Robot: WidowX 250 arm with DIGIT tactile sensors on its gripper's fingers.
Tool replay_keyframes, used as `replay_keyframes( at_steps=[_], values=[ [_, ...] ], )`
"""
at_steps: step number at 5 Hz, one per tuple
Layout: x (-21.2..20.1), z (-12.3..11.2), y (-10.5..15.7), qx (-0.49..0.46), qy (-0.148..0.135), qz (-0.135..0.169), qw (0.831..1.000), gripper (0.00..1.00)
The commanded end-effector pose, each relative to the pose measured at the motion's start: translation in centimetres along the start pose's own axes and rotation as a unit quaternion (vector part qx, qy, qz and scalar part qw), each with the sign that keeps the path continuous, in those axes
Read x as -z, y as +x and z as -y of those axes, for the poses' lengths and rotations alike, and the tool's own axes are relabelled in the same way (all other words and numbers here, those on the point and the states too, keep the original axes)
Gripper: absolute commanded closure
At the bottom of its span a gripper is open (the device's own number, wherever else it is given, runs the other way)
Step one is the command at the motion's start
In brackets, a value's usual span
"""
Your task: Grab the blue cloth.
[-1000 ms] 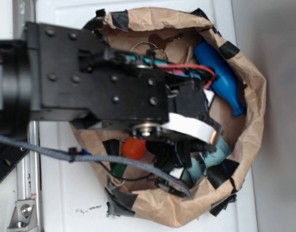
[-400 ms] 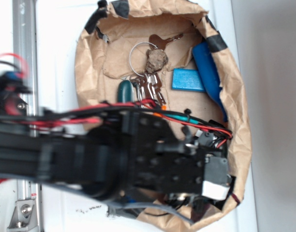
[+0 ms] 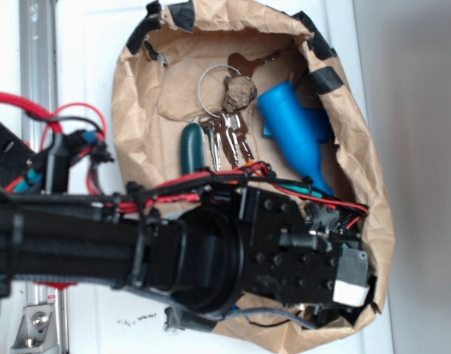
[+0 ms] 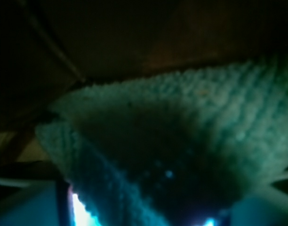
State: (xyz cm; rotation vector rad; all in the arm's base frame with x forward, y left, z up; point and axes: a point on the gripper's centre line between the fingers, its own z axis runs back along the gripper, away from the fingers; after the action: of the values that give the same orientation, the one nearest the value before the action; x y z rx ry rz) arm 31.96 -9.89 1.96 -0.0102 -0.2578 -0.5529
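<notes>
A lab bench: white tabletop (image 3: 85,66), metal rail (image 3: 35,51).

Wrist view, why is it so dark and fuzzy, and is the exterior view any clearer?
Wrist view: dim and soft, the lens pressed close to the blue cloth, with bright glare spots along the bottom edge. Exterior view: evenly lit and sharp on the keys, but the arm hides the cloth.
</notes>
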Motion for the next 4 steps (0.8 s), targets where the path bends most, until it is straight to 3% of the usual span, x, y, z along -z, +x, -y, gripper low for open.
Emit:
replay_keyframes(
  at_steps=[1,2,3,4],
  values=[
    [-3.7,-2.9,-0.7,-0.075,0.037,0.038,0.996,1.0],
    [-8.3,-5.1,-2.9,-0.128,0.049,0.072,0.988,1.0],
    [-13.9,-7.4,-6.6,-0.203,0.047,0.082,0.975,1.0],
    [-16.9,-7.4,-6.8,-0.252,0.096,0.034,0.962,1.0]
  ],
)
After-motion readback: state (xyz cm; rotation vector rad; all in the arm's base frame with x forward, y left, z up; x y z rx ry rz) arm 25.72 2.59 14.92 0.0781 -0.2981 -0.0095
